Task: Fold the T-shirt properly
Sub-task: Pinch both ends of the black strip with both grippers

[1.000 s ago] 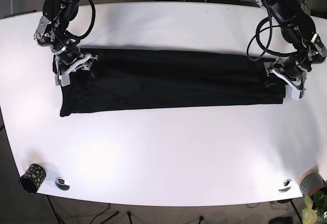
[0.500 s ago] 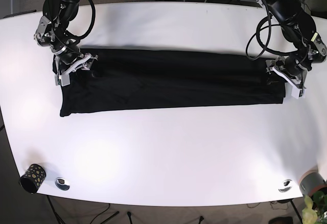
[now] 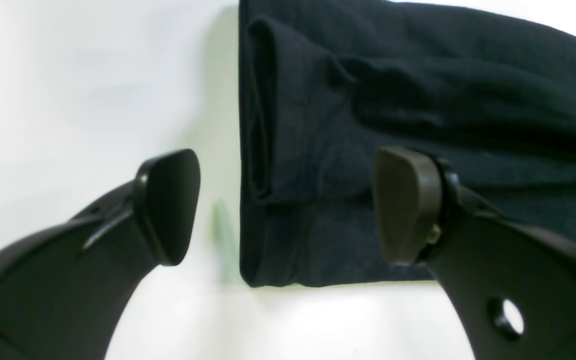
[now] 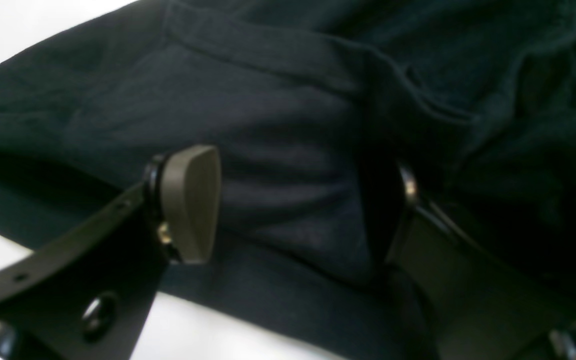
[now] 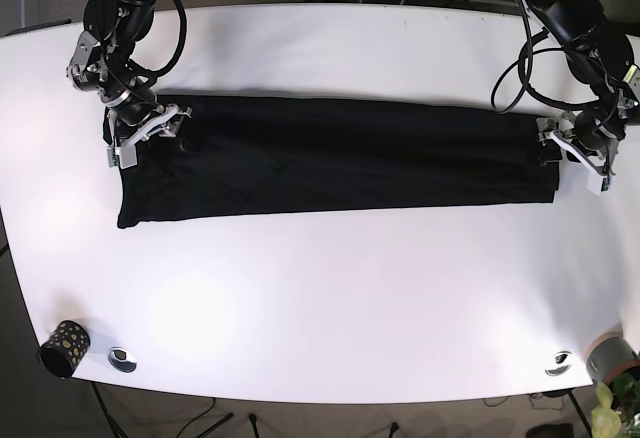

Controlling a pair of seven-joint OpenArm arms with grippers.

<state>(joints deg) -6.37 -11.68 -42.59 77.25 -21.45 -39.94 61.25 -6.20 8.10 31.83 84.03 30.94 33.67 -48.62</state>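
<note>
The black T-shirt (image 5: 330, 158) lies as a long folded strip across the white table (image 5: 330, 298). My left gripper (image 5: 572, 155) hovers at the strip's right end. In the left wrist view this gripper (image 3: 288, 205) is open: one finger (image 3: 168, 205) is over bare table and the other over the T-shirt (image 3: 418, 90), straddling its layered edge. My right gripper (image 5: 148, 133) sits on the strip's left end. In the right wrist view it (image 4: 293, 205) is open, with bunched T-shirt (image 4: 268, 100) cloth between its pads.
A patterned cup (image 5: 62, 348) stands at the front left corner, next to a metal disc (image 5: 122, 358). Another disc (image 5: 559, 363) and a grey pot (image 5: 612, 358) with a plant are at the front right. Cables run behind the table's far edge.
My left gripper has drifted a little right, off the shirt's end toward the table's edge. The right gripper and the shirt have stayed put.
</note>
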